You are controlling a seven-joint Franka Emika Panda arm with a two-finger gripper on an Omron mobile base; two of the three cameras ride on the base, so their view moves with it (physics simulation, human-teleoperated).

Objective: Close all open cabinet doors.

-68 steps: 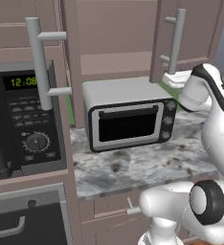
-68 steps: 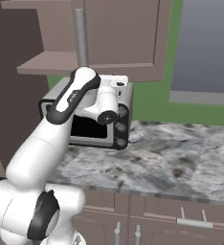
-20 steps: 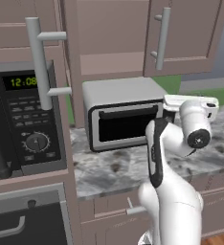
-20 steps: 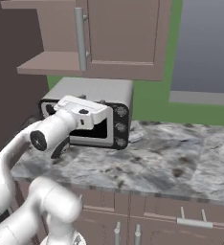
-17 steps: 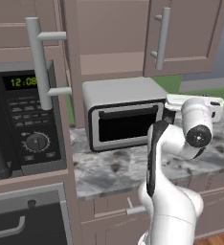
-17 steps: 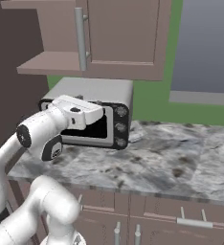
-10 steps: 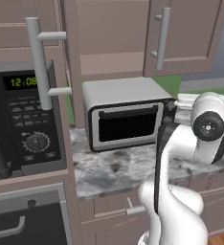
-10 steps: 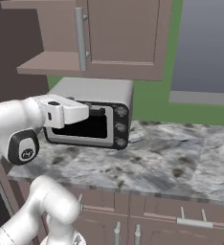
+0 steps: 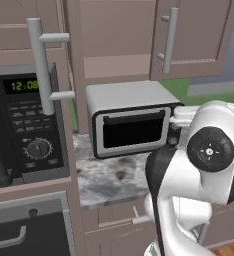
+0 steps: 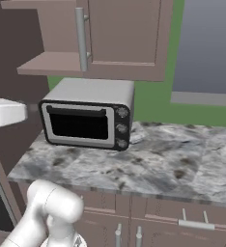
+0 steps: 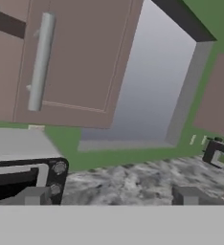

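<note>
In the left base view, an open cabinet door (image 9: 53, 30) juts toward the camera at the upper left, seen nearly edge-on, its long silver handle (image 9: 41, 65) standing on two posts in front of the black wall oven panel (image 9: 24, 127). Behind it the open cabinet's shelf sits above a silver toaster oven (image 9: 129, 122) on the marbled surface (image 9: 106, 177). A shut cabinet door (image 9: 191, 30) with its own vertical bar fills the upper right. The white arm bulks across the lower right of the frame, a round dark joint facing the camera.

In the right base view, the shut cabinet door (image 10: 122, 31) sits at top centre with its handle along its left edge, and the open shelf (image 10: 49, 62) lies to its left, above the toaster oven (image 10: 88, 116). The marbled surface (image 10: 148, 164) spreads across the middle, a window (image 10: 206, 48) at upper right. A white block at the left edge is probably part of the hand.

In the hand view, the shut cabinet door (image 11: 73, 60) fills the upper left (tilted with the camera), the window (image 11: 152, 76) to its right, the toaster oven's knobbed corner (image 11: 56, 179) at lower left. The fingers (image 11: 32, 195) rise at the bottom edge, set wide apart and holding nothing.
</note>
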